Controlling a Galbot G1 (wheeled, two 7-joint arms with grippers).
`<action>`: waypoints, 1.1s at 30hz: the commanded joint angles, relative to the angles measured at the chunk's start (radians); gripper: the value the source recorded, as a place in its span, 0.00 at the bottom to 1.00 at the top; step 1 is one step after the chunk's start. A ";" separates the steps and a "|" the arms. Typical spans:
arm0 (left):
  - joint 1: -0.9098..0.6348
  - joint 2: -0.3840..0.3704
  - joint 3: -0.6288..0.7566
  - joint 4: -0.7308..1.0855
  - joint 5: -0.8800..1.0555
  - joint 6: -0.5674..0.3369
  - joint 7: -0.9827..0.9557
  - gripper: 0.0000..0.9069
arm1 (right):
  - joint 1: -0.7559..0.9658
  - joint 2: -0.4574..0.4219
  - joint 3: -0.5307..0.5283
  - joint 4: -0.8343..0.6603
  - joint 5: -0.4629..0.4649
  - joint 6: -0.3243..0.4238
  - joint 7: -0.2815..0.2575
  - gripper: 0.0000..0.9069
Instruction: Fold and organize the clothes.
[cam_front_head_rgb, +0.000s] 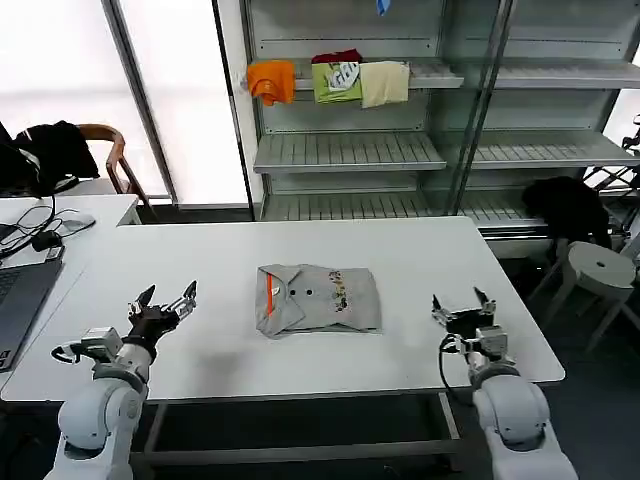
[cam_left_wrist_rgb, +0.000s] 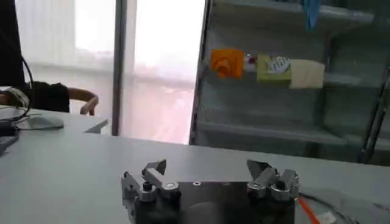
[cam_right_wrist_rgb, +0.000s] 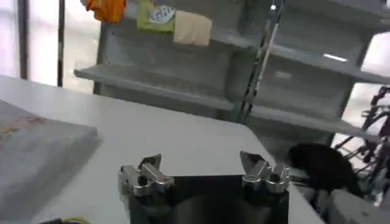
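A light grey shirt lies folded into a neat rectangle at the middle of the white table, its collar and orange neck patch toward the robot's left and a small multicoloured chest print facing up. The print looks like lettering or a figure, but it is too small to read.

The left gripper hovers over the table to the left of the shirt, well apart from it, its fingers spread wide and holding nothing. The right gripper sits near the table's right front edge, also apart from the shirt, its fingers released and empty. Nothing stands between either gripper and the shirt.

Behind the table a metal shelf unit carries three folded garments side by side: an orange one, a green one with white lettering that cannot be made out, and a cream one. On the left, a laptop and cables rest on a neighbouring desk, with a wooden chair draped in dark cloth behind it. To the right stands a round stool beside a dark bundle.
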 joint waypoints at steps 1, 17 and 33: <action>-0.008 0.016 0.013 0.014 0.001 -0.065 -0.003 1.00 | -0.049 -0.078 0.132 0.062 -0.078 0.024 -0.059 1.00; 0.010 0.046 0.016 0.002 0.000 -0.100 0.038 1.00 | -0.056 -0.081 0.150 0.102 0.076 -0.044 -0.030 1.00; 0.013 0.037 0.036 0.015 0.037 -0.110 0.051 1.00 | -0.101 -0.073 0.189 0.146 0.131 -0.021 -0.005 1.00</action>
